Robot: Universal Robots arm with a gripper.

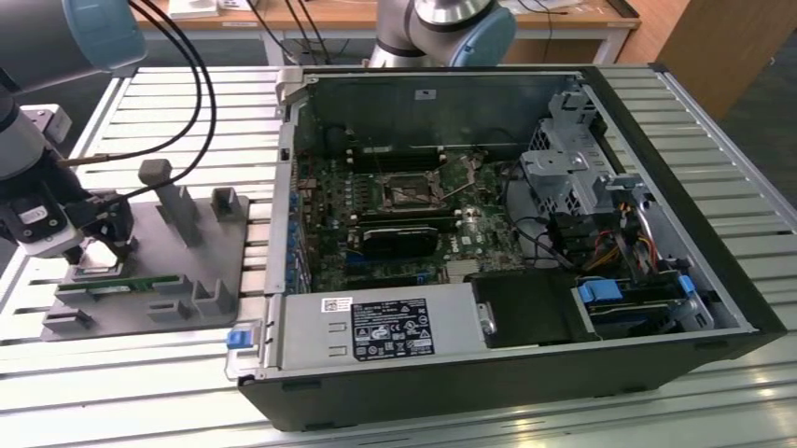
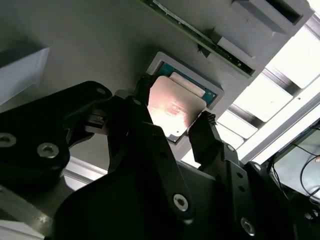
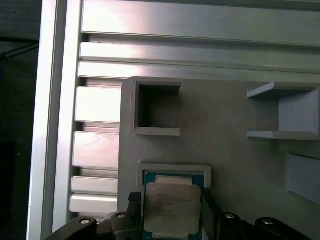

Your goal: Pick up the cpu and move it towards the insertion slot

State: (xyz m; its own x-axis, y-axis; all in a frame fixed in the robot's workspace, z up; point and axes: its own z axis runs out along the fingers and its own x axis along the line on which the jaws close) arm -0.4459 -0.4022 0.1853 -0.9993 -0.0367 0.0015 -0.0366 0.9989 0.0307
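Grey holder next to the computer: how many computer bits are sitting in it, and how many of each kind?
cpu: 1
green memory stick: 1
Total in the grey holder: 2

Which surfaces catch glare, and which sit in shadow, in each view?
Second wrist view: the flat square cpu with the shiny silver top throws a washed-out pinkish glare. First wrist view: the ribbed aluminium table shines white along its slats. Exterior view: the open black computer case is dim inside.
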